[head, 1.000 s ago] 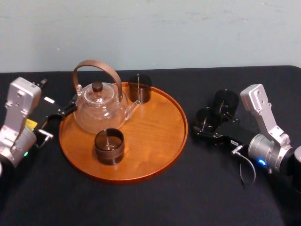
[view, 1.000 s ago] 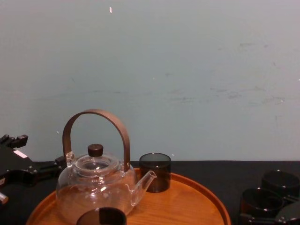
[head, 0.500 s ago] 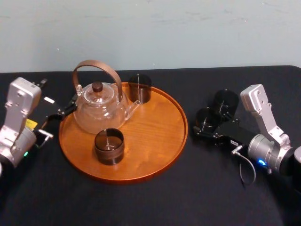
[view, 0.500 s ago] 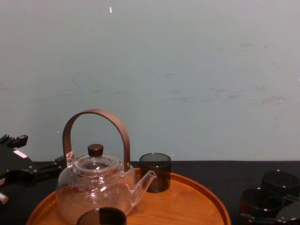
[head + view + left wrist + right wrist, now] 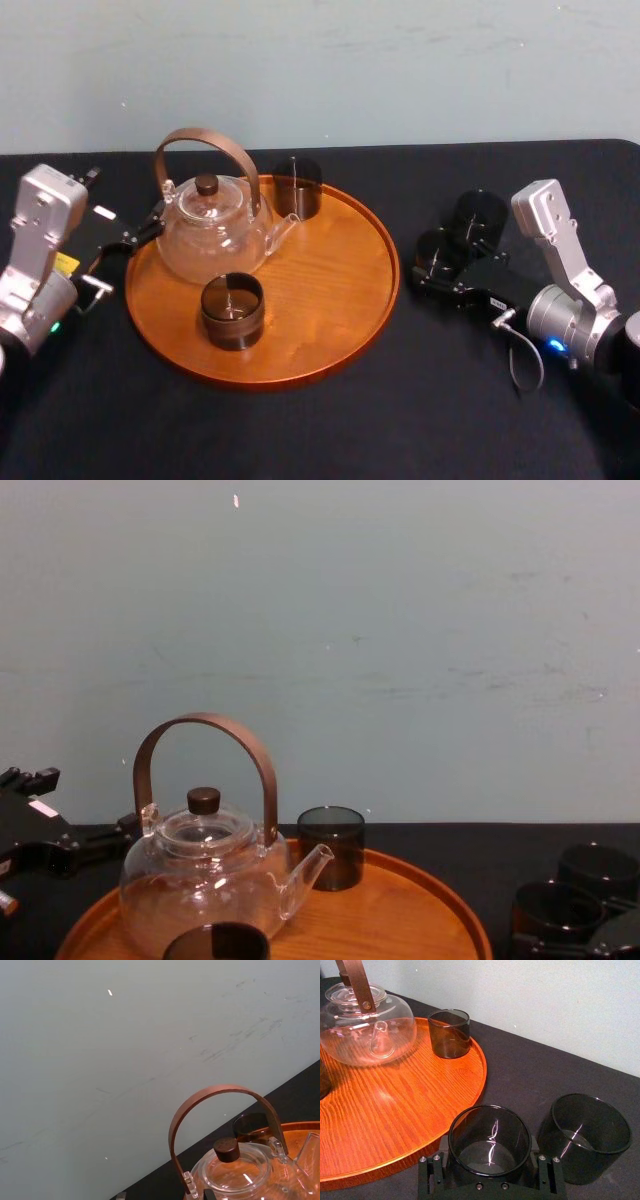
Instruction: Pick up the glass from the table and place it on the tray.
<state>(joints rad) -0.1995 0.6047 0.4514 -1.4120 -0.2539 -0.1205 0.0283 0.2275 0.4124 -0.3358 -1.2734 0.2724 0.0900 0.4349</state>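
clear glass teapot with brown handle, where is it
Head view: the teapot sits on the round orange-brown wooden tray's left half, behind a dark glass cup.

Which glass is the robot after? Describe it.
Right of the round wooden tray, opposite the left gripper, two dark glasses stand on the black table. It is the glass nearer the tray; unlike its neighbour, the right gripper straddles it.

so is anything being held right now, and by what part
No: the right gripper's fingers are open around a dark smoked glass tumbler at its lower wall, on the black table. The left gripper holds nothing.
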